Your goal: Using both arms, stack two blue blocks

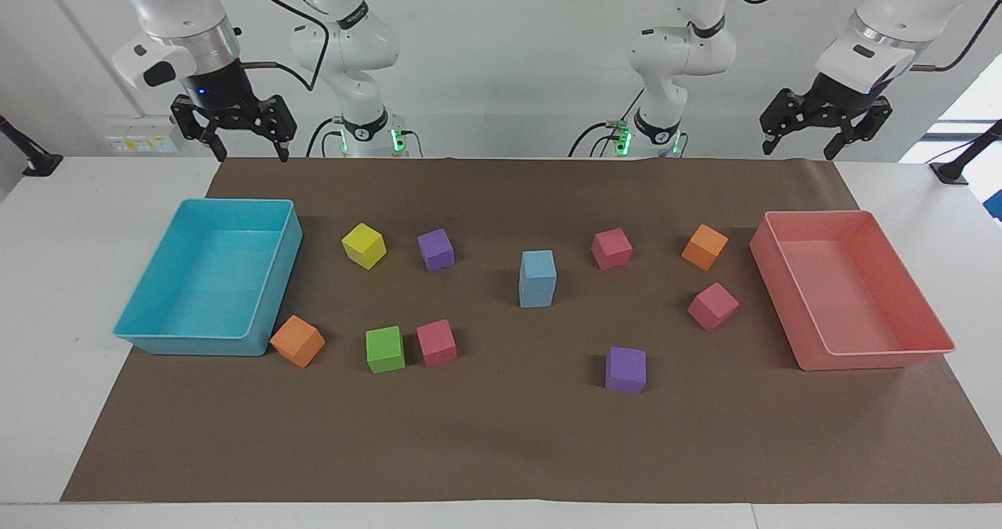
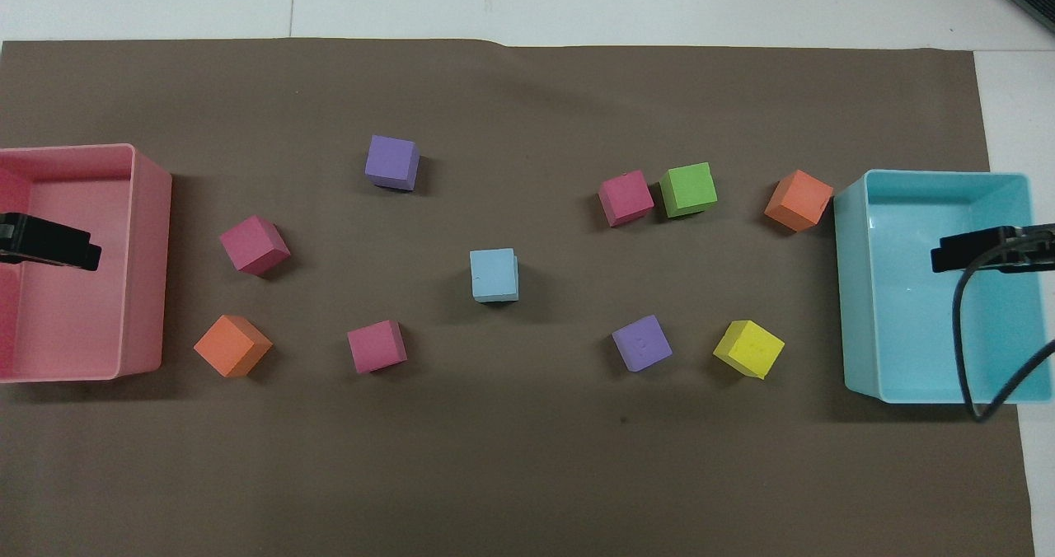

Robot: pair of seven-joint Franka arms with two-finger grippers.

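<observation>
From overhead we saw only the tips of the left gripper and right gripper. The lower blue block was almost hidden there. The pink tray ran off frame.

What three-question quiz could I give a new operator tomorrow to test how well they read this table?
1. True or false: the two light-blue foam cubes are stacked.
2. Which coloured foam cube touches the turquoise plastic tray? A) yellow B) orange C) purple
3. Fill in: both hands are raised and hold ____.

Key:
1. True; one sits on the other at mid-table.
2. B, the orange foam cube at the tray's corner.
3. Nothing: the left hand and the right hand are open.
</observation>
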